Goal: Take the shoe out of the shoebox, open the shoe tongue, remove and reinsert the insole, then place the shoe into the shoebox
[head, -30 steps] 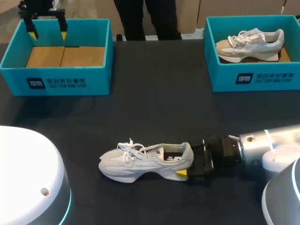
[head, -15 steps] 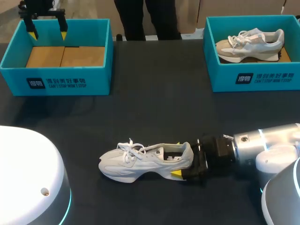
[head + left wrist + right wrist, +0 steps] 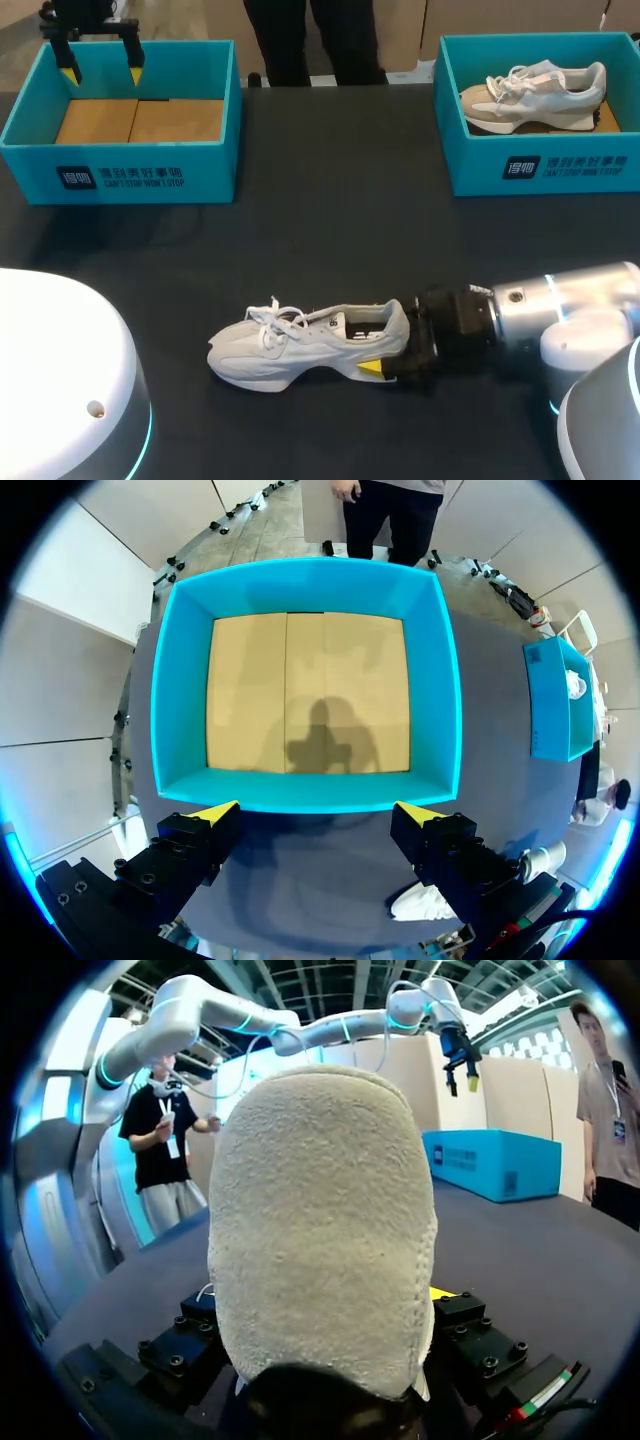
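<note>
A pale grey-white shoe [image 3: 290, 348] lies on its sole on the dark table, toe pointing left. My right gripper [image 3: 377, 338] comes in from the right at table height, closed on the shoe's heel [image 3: 320, 1230]; one yellow fingertip [image 3: 370, 368] shows by the sole, the other is hidden behind the heel. My left gripper [image 3: 100, 72] hangs open over the far-left blue shoebox [image 3: 120, 175]. The left wrist view shows that gripper [image 3: 318, 812] above the shoebox's near wall [image 3: 305, 792], with only the brown bottom inside.
A second blue shoebox [image 3: 540, 165] at the far right holds another pale shoe [image 3: 535, 90]. A person stands beyond the table's far edge without touching it. Dark table surface lies between the two boxes and the shoe.
My right gripper has slid left, farther along both sides of the heel, and the shoe has shifted slightly left. The left arm has not moved.
</note>
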